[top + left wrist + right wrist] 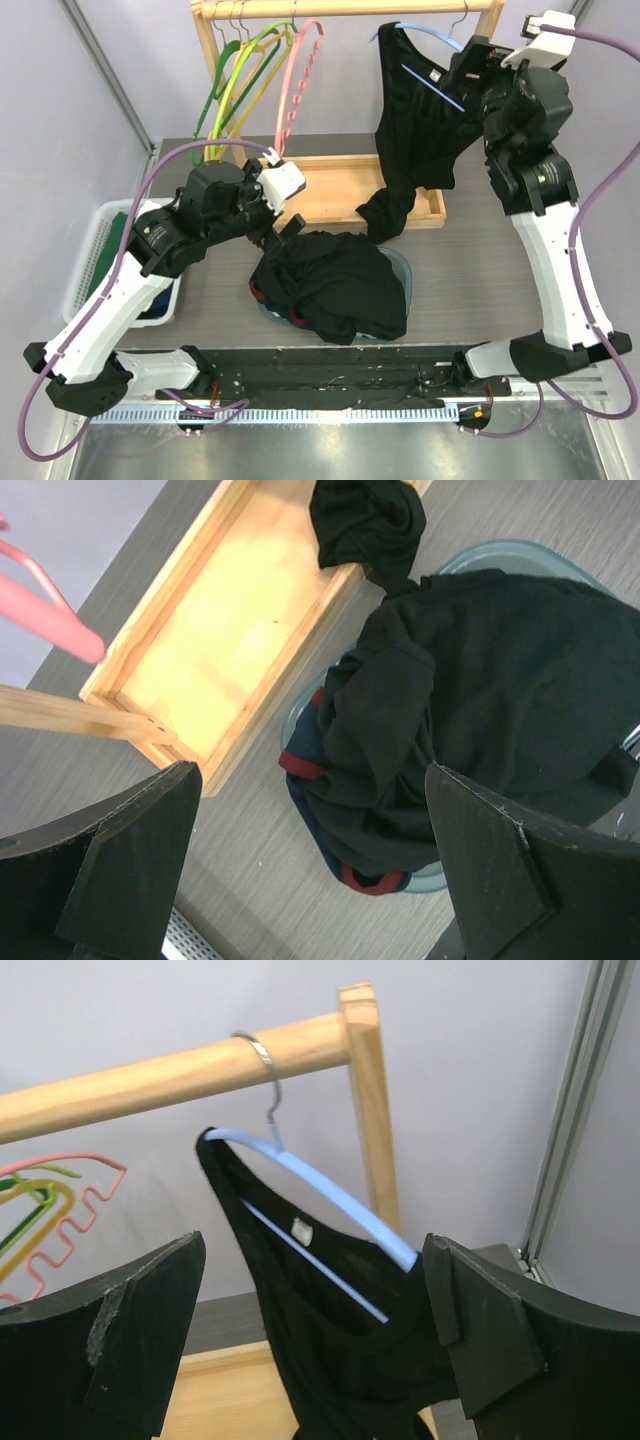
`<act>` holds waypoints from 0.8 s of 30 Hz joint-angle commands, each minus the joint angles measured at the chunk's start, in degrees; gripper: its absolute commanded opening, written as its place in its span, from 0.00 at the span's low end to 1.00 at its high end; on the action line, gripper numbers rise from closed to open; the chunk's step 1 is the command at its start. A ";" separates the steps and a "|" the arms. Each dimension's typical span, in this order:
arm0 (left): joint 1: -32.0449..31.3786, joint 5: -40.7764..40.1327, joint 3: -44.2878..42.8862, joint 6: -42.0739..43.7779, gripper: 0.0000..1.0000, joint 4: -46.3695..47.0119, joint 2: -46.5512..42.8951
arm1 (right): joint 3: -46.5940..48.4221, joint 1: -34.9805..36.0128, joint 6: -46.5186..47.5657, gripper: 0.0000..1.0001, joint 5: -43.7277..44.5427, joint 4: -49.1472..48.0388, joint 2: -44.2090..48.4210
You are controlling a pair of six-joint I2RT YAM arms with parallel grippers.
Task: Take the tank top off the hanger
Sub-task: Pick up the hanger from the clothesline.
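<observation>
One blue hanger (330, 1196), one pink hanger (45, 615), several green and yellow hangers (238, 75). One black tank top (320, 1360). One wooden tray (230, 630), one white basket (90, 255).

a wooden tray (330, 190) lies just behind a heap of dark clothes (340, 285), white basket (88, 255) well apart.

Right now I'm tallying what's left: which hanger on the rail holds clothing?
The blue hanger at the rail's right end: a black tank top hangs on it. The green and yellow hangers and the pink hanger to its left are bare.
</observation>
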State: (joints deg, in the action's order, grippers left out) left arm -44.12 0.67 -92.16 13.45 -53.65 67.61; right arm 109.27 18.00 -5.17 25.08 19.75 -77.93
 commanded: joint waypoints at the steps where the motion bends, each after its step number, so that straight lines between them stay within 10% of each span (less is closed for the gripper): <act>1: 0.26 -0.14 -3.90 -0.53 1.00 4.42 1.64 | 4.09 -9.45 -6.85 1.00 -13.86 0.45 -2.65; 6: 0.35 -1.90 -7.06 -0.53 1.00 6.01 3.84 | 7.45 -23.97 -16.37 1.00 -23.76 2.58 -8.03; 24: 0.35 -2.51 -8.21 -0.88 1.00 5.22 6.22 | -15.39 -26.52 -10.82 1.00 -21.20 -10.51 1.11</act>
State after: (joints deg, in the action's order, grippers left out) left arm -44.12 -1.28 -98.50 13.45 -50.37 74.43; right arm 97.27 -6.61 -13.78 5.72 16.16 -77.34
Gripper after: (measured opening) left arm 0.996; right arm 0.996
